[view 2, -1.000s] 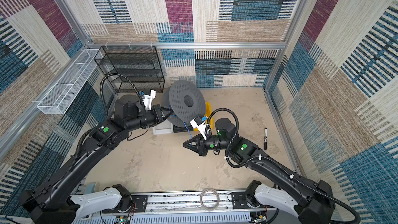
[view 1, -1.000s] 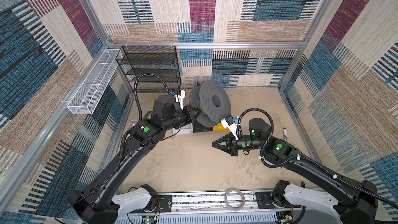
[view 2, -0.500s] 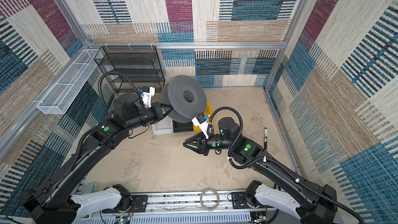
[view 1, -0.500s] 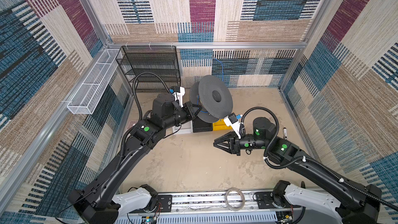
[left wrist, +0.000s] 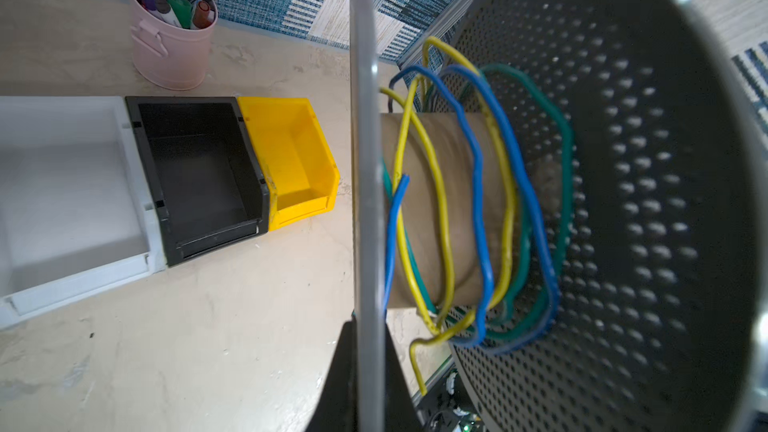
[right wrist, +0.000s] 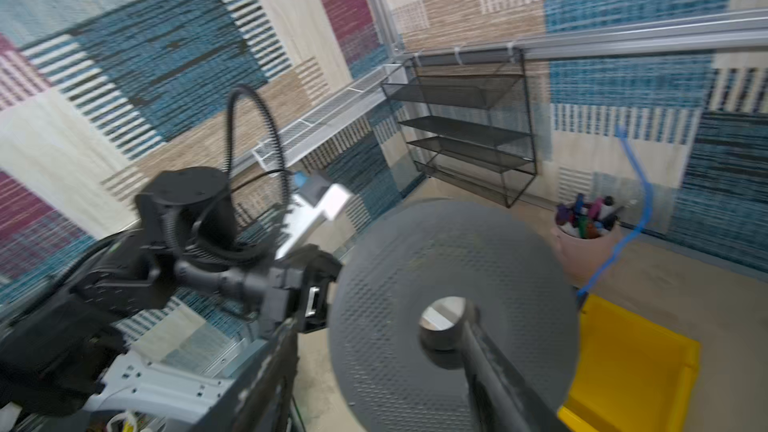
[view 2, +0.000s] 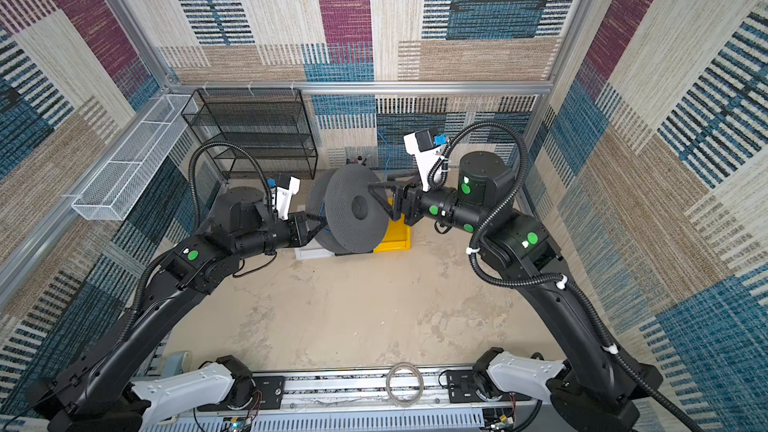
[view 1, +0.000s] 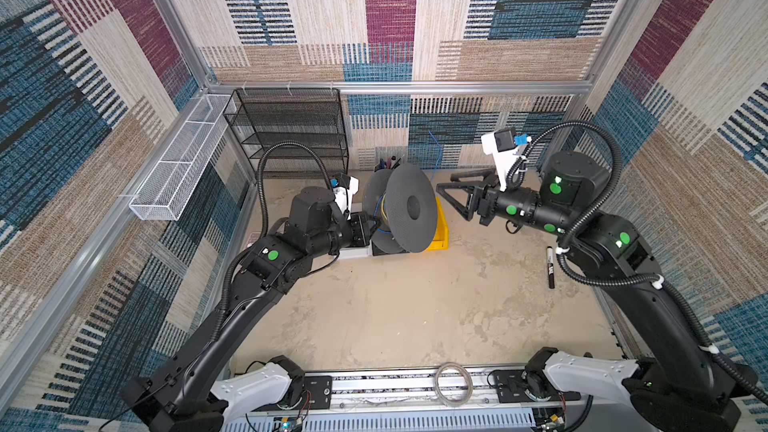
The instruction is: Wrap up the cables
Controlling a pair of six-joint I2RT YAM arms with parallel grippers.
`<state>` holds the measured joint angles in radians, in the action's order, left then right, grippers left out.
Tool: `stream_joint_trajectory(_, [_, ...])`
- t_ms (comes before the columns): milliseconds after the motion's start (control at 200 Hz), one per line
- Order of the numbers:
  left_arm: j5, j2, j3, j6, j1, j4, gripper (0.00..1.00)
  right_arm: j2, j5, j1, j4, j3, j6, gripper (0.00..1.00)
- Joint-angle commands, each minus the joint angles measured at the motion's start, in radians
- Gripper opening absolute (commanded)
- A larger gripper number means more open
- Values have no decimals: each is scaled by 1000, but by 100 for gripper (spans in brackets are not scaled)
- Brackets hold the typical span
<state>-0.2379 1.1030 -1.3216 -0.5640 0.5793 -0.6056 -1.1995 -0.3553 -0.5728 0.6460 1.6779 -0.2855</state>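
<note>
The dark grey perforated spool point(view 1: 409, 209) hangs at the far middle, its left flange rim clamped in the left gripper point(left wrist: 368, 326), probably so the cardboard core point(left wrist: 459, 209) stays reachable. 3 loose cables point(left wrist: 478, 201) circle this core. 1 blue end point(view 1: 437, 150) rises behind. Just right, the right gripper point(view 1: 444, 182) is spread and empty.

We log the reel point(view 1: 409, 214) at mid surface point(view 1: 395, 317), cables point(left wrist: 478, 201) wound on it, three bins point(left wrist: 145, 168) just beside; pen cup point(left wrist: 170, 56) behind them, shelf rack point(view 1: 291, 130) back left, marker point(view 1: 550, 266) right.

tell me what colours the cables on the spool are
Blue, yellow and green cables, looped round the brown spool core; clearest in the left wrist view.
</note>
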Motion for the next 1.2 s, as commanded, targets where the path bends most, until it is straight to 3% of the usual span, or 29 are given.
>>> stream_joint_trajectory(0, [32,-29,-7,142,2,-20,0,-49,-20,39,35,68,90,69])
stream_joint_trajectory(145, [-20,-17,-63,203,2,-165,0,-110,92,39,86,103,274,68])
stream_joint_trajectory(265, [-24,-11,-98,210,2,-269,0,-137,54,39,82,54,334,68])
stream_joint_trajectory(626, [-79,-8,-134,219,2,-370,0,-104,307,37,-26,-29,399,74])
stream_joint_trajectory(1007, [-95,-9,-152,218,2,-377,0,-171,341,39,-51,-50,433,76])
stream_joint_trajectory(1197, [-95,-3,-153,224,2,-377,0,-266,355,50,10,25,441,76])
